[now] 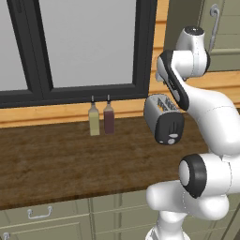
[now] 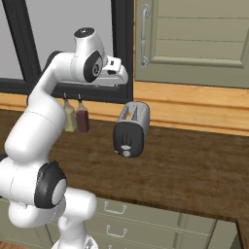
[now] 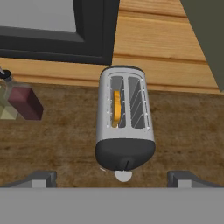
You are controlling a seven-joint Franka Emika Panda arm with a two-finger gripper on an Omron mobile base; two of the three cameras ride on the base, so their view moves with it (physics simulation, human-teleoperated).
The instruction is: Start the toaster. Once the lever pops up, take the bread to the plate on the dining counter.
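Note:
The silver-grey toaster (image 3: pixel 126 118) stands on the dark wood worktop (image 1: pixel 56 159), its black end panel (image 1: pixel 169 127) facing me. The bread (image 3: pixel 116 108) sits upright in the toaster's left slot, with only its tan top edge showing. The lever (image 3: pixel 127 164) is a pale rounded tab on the end panel, at the foot of a dark slot. My gripper (image 3: pixel 113 179) hovers above and just in front of the toaster, open, with nothing between its fingers (image 3: pixel 41 178). In the right base view the hand (image 2: pixel 119 75) hangs high over the toaster (image 2: pixel 131 127). The plate and the dining counter are out of view.
Two bottles, one pale (image 1: pixel 94 120) and one dark red (image 1: pixel 108 117), stand left of the toaster against the wooden back wall. A black-framed window (image 1: pixel 84 89) is behind them. A cabinet door with a handle (image 2: pixel 144 36) hangs above right. Drawers (image 2: pixel 114 208) run under the worktop.

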